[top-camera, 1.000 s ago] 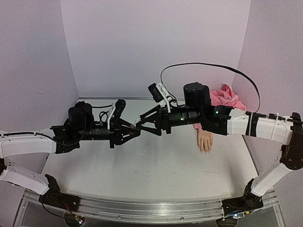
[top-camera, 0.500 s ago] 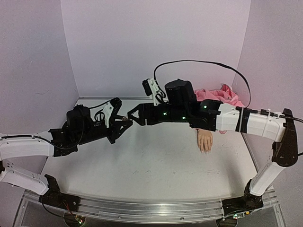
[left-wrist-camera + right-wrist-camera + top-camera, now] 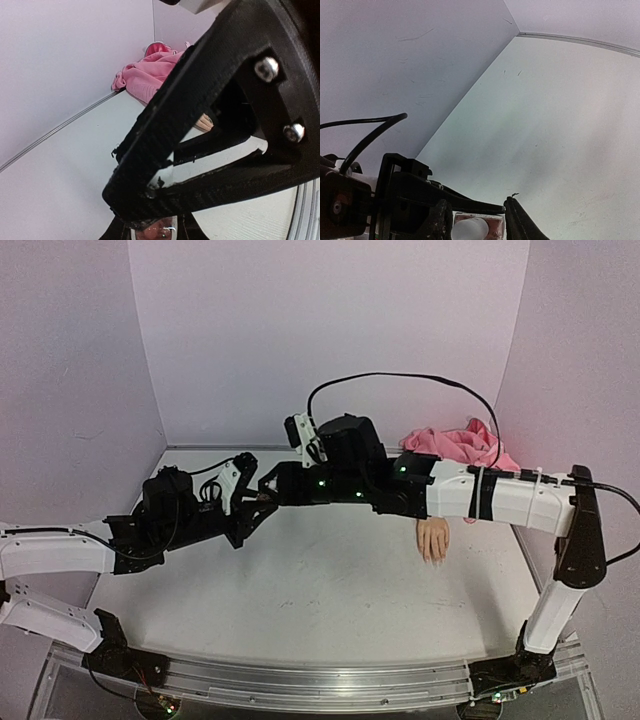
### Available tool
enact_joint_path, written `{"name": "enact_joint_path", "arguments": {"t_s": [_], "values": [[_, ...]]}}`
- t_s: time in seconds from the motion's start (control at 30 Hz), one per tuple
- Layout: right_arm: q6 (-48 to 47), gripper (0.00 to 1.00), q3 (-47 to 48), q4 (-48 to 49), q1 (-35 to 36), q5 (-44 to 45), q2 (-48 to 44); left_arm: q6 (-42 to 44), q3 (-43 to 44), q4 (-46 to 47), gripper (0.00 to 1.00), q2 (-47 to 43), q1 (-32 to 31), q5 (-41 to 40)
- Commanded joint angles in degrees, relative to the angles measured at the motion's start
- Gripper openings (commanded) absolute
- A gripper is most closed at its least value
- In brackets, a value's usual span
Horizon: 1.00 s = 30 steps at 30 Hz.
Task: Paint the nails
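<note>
The nails (image 3: pixel 434 557) are found at the fingertips of the mannequin hand (image 3: pixel 432 538), which is laid on the table (image 3: pixel 330 610) at its right side, fingertips pointed toward the near edge. In the top view they are too small to be told apart singly. The mannequin hand is seen sticking out of a pink sleeve (image 3: pixel 460 445), which is bunched in the far right corner.

Both claws are held well apart from the nails, over the left-middle of the table, and the mannequin hand is touched by neither. The right claw (image 3: pixel 267 484) is stretched across to the left and is met tip to tip by the left claw (image 3: pixel 258 508).

A small pinkish bottle (image 3: pixel 492 227) is pinched in the left claw and held clear of the table. Its white cap (image 3: pixel 469 230) is flanked on both sides by the fingers (image 3: pixel 517 222) of the right claw. Whether they are pressed onto the cap cannot be told.
</note>
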Motion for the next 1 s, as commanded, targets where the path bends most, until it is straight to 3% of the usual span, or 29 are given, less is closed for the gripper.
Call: {"name": "enact_joint_path", "arguments": {"t_s": [0.0,0.17,0.3,0.37,0.43,0.57,0.6,0.67,0.83,0.93,0.97], "values": [[2.0,0.31,1.6,4.0,0.3,-3.1,0.8,-0.9,0.6,3.0,0.0,-1.4,-0.2,-0.7],[0.3,0.02,-1.0,5.3,0.1,-1.8,-2.0,-2.4,1.1,2.9,0.0,-1.8,-0.2,0.4],[-5.3,0.0,-5.2,5.5,-1.0,-1.8,-7.4,-3.9,2.5,2.2,0.0,-1.0,-0.1,10.1],[-8.0,0.0,-8.2,7.1,-2.9,-6.2,-10.8,-5.6,3.6,2.1,0.0,0.1,-0.1,17.5],[-11.5,0.0,-12.0,11.0,-5.7,-17.8,-13.9,-7.1,5.1,2.1,0.0,1.7,0.1,27.4],[-21.8,0.0,-16.3,17.1,-8.1,-64.0,-15.4,-12.1,12.5,2.1,0.0,8.2,0.7,58.6],[-21.7,0.0,-16.4,17.1,-8.1,-70.1,-15.2,-14.0,14.5,2.1,0.0,10.2,0.7,63.0],[-22.6,0.0,-16.9,15.3,-7.9,-70.2,-15.6,-16.1,16.9,2.2,0.0,12.4,0.6,66.3],[-26.0,0.0,-18.0,12.4,-7.9,-66.8,-17.5,-13.7,16.6,2.2,0.0,12.2,0.6,60.8],[-25.8,0.0,-17.9,11.9,-7.9,-59.8,-18.7,-13.2,16.3,2.2,0.0,12.3,0.6,56.9],[-25.1,0.07,-17.7,11.7,-7.9,-55.0,-19.1,-13.0,15.9,2.2,0.0,12.1,0.7,54.8]]}}
